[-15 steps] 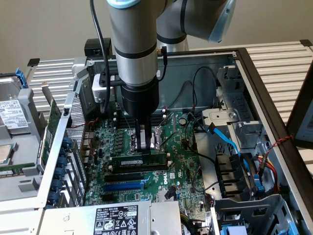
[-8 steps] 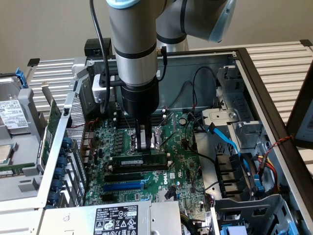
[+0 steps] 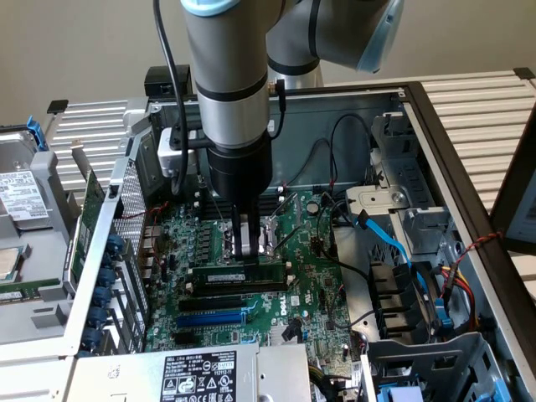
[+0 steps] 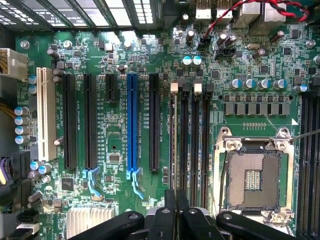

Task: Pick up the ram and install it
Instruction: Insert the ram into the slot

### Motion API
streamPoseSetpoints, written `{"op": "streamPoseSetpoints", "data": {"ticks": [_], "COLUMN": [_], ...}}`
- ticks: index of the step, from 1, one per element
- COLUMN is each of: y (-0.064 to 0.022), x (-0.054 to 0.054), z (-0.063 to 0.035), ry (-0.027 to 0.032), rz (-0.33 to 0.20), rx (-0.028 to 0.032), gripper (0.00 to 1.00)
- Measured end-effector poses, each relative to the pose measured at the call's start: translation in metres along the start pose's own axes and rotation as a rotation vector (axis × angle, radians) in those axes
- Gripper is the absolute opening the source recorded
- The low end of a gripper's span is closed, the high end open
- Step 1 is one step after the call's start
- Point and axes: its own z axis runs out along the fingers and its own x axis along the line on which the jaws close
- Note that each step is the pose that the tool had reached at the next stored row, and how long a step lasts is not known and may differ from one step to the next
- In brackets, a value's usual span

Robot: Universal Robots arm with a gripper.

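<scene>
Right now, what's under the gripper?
The ram, standing on edge across the motherboard, directly below the shut gripper. Its lower edge and the slot under it are covered, so full seating cannot be seen.

Your robot arm (image 3: 226, 75) is a thick silver-grey tube with pale blue joint caps (image 3: 381, 38) and a black wrist (image 3: 239, 172). A black cable (image 3: 164, 42) runs down beside it. Your gripper (image 3: 245, 251) has two slim black fingers (image 4: 171, 210) on black link bars (image 4: 115, 225) with round pivot pins (image 4: 132, 216)
</scene>
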Motion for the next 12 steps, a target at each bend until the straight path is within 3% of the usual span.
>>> {"op": "streamPoseSetpoints", "data": {"ticks": [12], "y": [0.0014], "x": [0.0], "z": [0.0], "ry": [-0.0001], "rz": [0.0], "rx": [0.0021], "gripper": [0.12]}}
